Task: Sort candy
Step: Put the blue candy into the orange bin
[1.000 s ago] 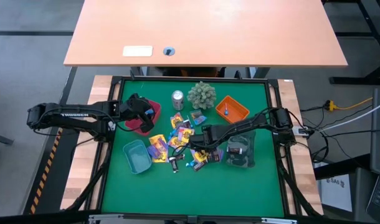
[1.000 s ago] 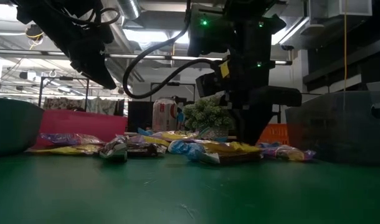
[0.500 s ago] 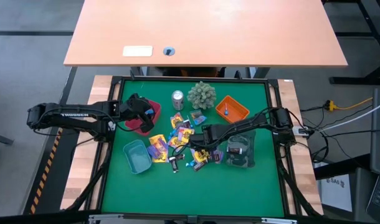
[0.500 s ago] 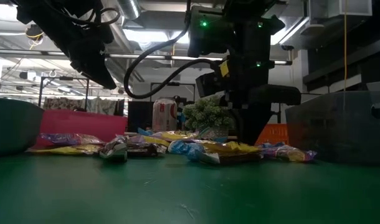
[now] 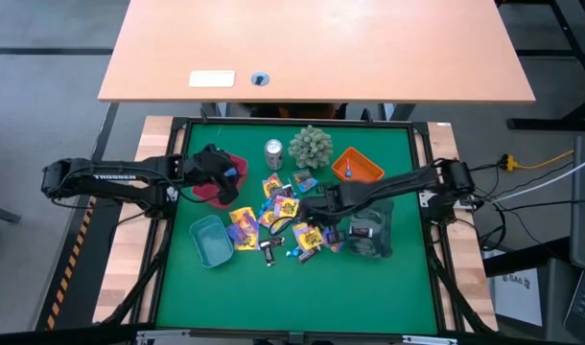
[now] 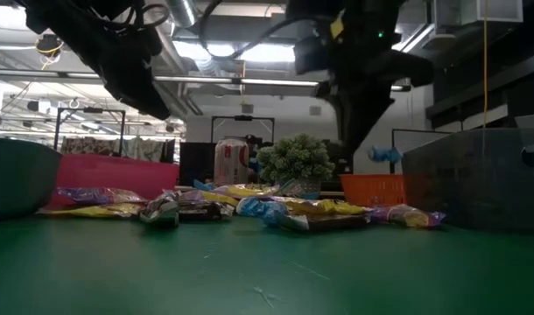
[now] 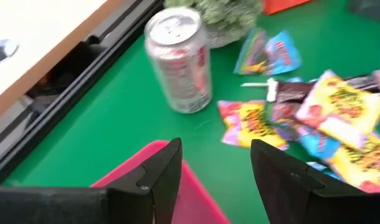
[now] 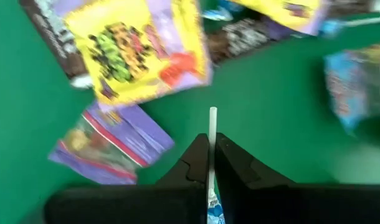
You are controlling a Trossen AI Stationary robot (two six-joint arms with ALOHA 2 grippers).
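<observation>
From above, the candy point(image 5: 278, 222) lies as a loose heap of small shiny packets, yellow with purple print, some blue and some dark brown, in the middle of the green felt mat point(image 5: 302, 287). Around it stand a red tray point(image 5: 237, 165), a teal tray point(image 5: 209, 241), an orange tray point(image 5: 362, 172), a clear plastic bin point(image 5: 370, 230), a silver can point(image 5: 273, 152) and a spiky green plant ball point(image 5: 311, 146). The right gripper point(image 5: 321, 203) is above the right part of the heap. The left gripper point(image 5: 216, 177) is over the red tray, beside the heap.

At table height the packets look flat and crinkled. A dark arm hangs above them, and a small blue-wrapped piece point(image 6: 385, 155) is seen in the air in front of the orange tray; the fingers that hold it are hard to make out here.

In the left wrist view the two dark fingers point(image 7: 159, 177) stand apart with nothing between them, over the pink rim of the red tray. The round metal can and the packets lie beyond them on the felt.

In the right wrist view the fingers point(image 8: 193, 167) are pressed together on a thin white lollipop stick point(image 8: 212, 140); its blue wrapper is mostly hidden between them. The packets lie below, blurred.
</observation>
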